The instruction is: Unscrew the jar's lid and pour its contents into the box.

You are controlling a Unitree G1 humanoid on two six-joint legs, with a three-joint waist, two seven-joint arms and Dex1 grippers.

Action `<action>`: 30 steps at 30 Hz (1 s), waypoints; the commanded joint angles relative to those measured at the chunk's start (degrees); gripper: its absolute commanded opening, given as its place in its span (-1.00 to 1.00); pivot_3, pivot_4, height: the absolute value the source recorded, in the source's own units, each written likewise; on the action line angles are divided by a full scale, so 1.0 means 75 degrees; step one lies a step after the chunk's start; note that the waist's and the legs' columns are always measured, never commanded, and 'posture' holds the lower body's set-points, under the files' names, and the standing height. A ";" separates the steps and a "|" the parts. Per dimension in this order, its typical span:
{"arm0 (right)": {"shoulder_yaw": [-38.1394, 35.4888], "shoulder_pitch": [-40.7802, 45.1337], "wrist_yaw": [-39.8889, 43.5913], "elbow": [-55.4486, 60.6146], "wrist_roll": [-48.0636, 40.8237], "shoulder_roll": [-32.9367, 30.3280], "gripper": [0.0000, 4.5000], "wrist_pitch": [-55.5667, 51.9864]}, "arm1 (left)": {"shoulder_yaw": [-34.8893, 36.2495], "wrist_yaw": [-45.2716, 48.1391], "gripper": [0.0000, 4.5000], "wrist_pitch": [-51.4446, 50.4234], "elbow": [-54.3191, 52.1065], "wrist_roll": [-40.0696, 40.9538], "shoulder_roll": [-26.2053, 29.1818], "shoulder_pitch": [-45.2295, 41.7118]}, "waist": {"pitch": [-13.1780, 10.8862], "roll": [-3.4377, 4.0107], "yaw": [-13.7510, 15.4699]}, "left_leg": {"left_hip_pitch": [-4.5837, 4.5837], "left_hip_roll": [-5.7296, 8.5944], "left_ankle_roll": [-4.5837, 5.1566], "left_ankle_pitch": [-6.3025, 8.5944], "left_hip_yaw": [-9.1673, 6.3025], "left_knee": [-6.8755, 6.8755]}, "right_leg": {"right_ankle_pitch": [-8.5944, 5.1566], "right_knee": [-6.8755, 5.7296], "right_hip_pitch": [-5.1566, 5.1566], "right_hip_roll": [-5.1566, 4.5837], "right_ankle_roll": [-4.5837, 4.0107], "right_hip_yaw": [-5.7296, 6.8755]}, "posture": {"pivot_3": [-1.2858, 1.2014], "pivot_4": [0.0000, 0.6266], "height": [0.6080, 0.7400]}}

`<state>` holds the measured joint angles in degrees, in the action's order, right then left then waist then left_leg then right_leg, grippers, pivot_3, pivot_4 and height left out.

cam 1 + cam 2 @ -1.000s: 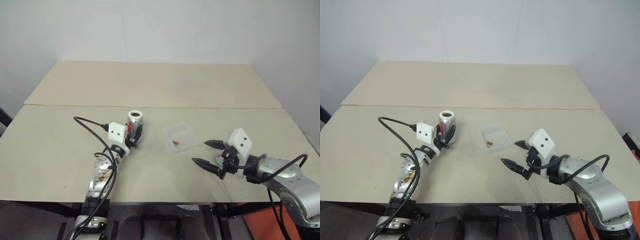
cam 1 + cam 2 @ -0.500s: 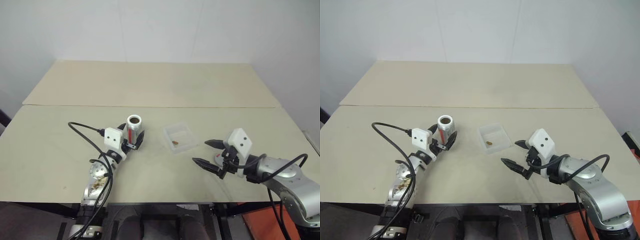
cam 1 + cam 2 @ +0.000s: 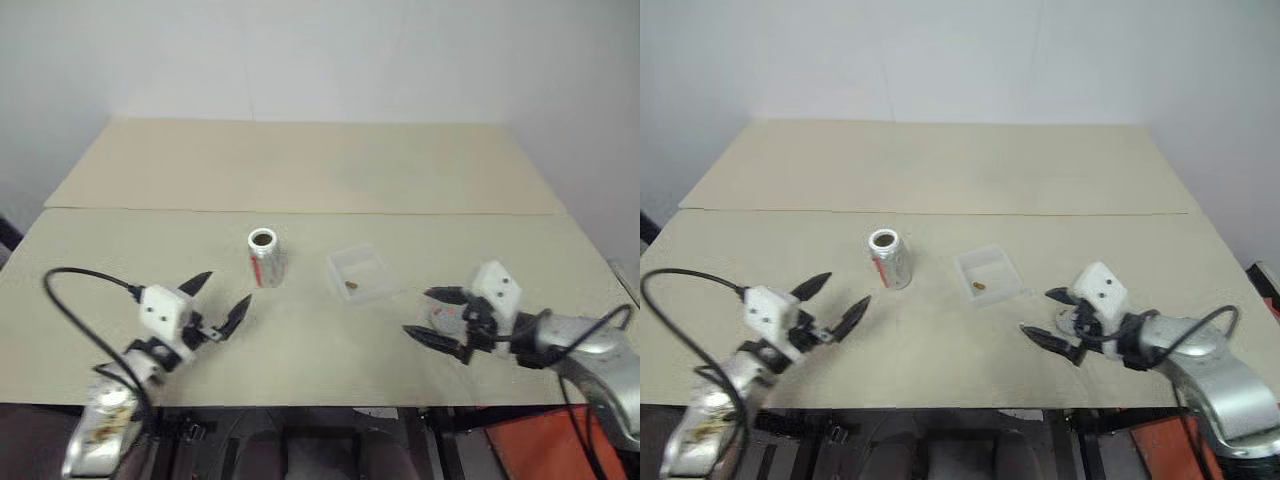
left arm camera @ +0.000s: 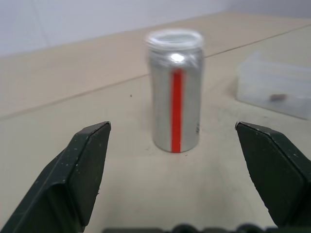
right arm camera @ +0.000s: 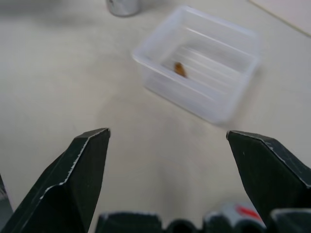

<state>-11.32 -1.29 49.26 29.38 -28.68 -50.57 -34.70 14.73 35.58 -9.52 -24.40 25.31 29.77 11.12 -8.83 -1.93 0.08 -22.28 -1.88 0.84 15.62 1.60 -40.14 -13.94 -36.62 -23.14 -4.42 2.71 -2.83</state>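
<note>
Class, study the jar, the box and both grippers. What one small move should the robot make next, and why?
Probably nothing more with the objects: simply park both arms. The jar stands upright and uncapped, clear of the left gripper, whose jaws are open. The brown piece already lies in the box. The right gripper is open too, holding nothing.

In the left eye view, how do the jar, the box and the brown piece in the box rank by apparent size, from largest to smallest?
1. The box: widest outline.
2. The jar: narrower but upright, so the gap to the box is not large.
3. The brown piece: by far the smallest, a speck inside the box.
</note>
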 commanded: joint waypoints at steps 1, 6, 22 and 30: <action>-0.1323 -0.0655 0.1334 -0.0457 0.0127 -0.0584 1.00 0.1278 | 0.0891 0.1919 0.99 -0.0411 -0.0388 0.1546 0.1106 0.0285 | -0.0005 -0.0001 0.0019 | -0.0002 0.0000 0.0000 0.0000 0.0006 0.0002 | -0.0003 0.0004 -0.0001 -0.0001 0.0000 0.0000 | 0.03 -0.52 1.00; -0.2273 -0.1285 0.2504 -0.1043 0.0121 -0.1203 1.00 0.1818 | 0.1624 0.3451 0.99 -0.0747 0.0307 0.2287 0.2339 0.0249 | -0.0017 0.0013 0.0008 | 0.0018 -0.0008 0.0000 0.0000 0.0028 0.0027 | -0.0047 0.0010 0.0000 0.0003 -0.0036 -0.0001 | 0.03 -0.52 1.00; -0.2543 -0.1700 0.2609 -0.0013 -0.0502 -0.1136 1.00 0.1060 | 0.2153 0.3910 0.99 -0.1861 -0.0375 0.2795 0.2766 0.0625 | -0.0035 0.0014 -0.0047 | 0.0005 -0.0009 -0.0002 0.0003 0.0032 0.0070 | -0.0017 0.0072 -0.0001 0.0004 0.0008 -0.0009 | 0.03 -0.52 1.00; -0.2275 -0.0541 0.3313 -0.0619 -0.1453 -0.1124 0.74 0.1098 | 0.3645 0.4229 0.71 -0.2866 -0.1341 0.3719 0.3035 0.1884 | -0.0054 0.0015 -0.0096 | 0.0003 -0.0011 -0.0001 0.0004 0.0030 0.0075 | -0.0017 0.0079 -0.0003 0.0003 0.0005 -0.0009 | 0.03 -0.52 1.00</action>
<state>-27.31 -6.51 74.29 23.81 -37.22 -59.51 -26.37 39.05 65.51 -30.09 -33.04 51.17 51.66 24.86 -9.24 -1.82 -0.64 -22.26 -1.98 0.84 15.65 1.82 -39.56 -14.07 -36.04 -23.17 -4.37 2.75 -2.88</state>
